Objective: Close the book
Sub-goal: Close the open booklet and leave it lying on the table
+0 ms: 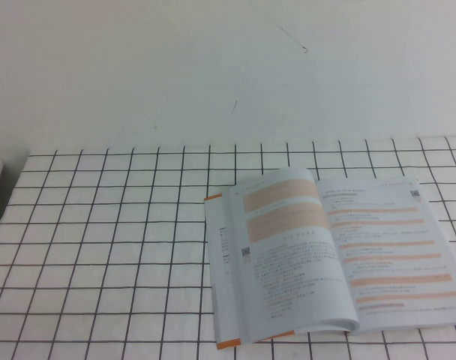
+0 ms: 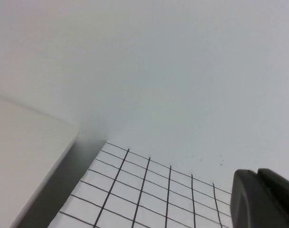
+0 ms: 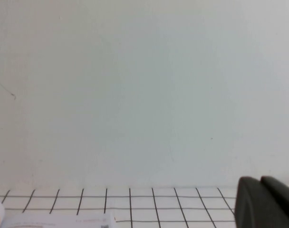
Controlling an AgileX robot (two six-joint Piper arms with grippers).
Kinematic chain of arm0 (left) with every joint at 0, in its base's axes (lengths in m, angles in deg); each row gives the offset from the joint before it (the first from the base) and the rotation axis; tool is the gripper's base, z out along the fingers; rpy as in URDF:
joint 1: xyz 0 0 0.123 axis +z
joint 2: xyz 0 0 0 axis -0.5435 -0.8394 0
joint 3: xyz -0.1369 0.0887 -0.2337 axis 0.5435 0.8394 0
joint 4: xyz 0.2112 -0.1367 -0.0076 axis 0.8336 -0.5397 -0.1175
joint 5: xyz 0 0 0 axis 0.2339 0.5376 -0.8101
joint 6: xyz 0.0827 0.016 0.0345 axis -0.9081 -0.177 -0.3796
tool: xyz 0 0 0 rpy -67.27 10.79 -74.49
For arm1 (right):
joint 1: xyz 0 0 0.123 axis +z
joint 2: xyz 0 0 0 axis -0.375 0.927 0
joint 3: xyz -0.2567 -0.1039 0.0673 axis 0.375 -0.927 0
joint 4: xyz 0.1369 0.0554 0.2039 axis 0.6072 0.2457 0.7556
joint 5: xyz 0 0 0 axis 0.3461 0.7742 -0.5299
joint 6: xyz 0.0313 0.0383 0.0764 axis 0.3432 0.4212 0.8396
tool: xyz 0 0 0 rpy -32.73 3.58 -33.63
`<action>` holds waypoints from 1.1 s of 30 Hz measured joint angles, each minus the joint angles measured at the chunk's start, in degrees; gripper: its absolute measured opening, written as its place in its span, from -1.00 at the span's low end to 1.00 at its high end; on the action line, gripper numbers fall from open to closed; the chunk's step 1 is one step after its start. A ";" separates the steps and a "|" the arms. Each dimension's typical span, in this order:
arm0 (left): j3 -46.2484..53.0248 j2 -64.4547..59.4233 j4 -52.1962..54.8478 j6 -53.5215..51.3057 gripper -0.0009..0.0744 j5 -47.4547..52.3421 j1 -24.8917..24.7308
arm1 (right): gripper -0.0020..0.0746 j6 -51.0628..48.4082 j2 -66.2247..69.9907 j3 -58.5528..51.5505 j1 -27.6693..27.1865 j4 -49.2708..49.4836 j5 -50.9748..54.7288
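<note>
The book [image 1: 333, 255] lies open on the gridded tabletop [image 1: 100, 247], below and ahead of the right end effector [image 3: 268, 202] and well apart from the left end effector [image 2: 265, 199]. Both are held raised, outside the high view. Both appear closed. The outer page edge is best caught low and swung over the spine, so the book is not dragged.

The book [image 1: 329, 255] lies on the table [image 1: 100, 247], at its right front; the wall [image 1: 213, 67] stands behind. The left gripper [image 2: 264, 199] faces the table's far left corner, the right gripper [image 3: 267, 202] the book's far edge.
</note>
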 joint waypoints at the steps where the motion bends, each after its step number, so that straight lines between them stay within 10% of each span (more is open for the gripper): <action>1: 0.00 0.00 -0.57 0.00 -0.99 0.00 0.00 | -0.95 0.00 0.00 0.00 0.00 0.00 -0.40; 19: -10.38 0.00 -3.44 14.57 -0.99 -11.08 0.00 | -0.95 8.02 0.00 6.17 0.00 0.00 -33.21; 28: -33.78 -4.46 15.94 15.34 -0.99 -10.43 0.00 | -0.95 13.83 2.47 29.08 0.00 0.00 -20.87; 33: -45.64 -13.67 21.57 15.05 -0.99 3.81 0.00 | -0.95 15.27 12.72 42.80 0.00 -0.04 3.88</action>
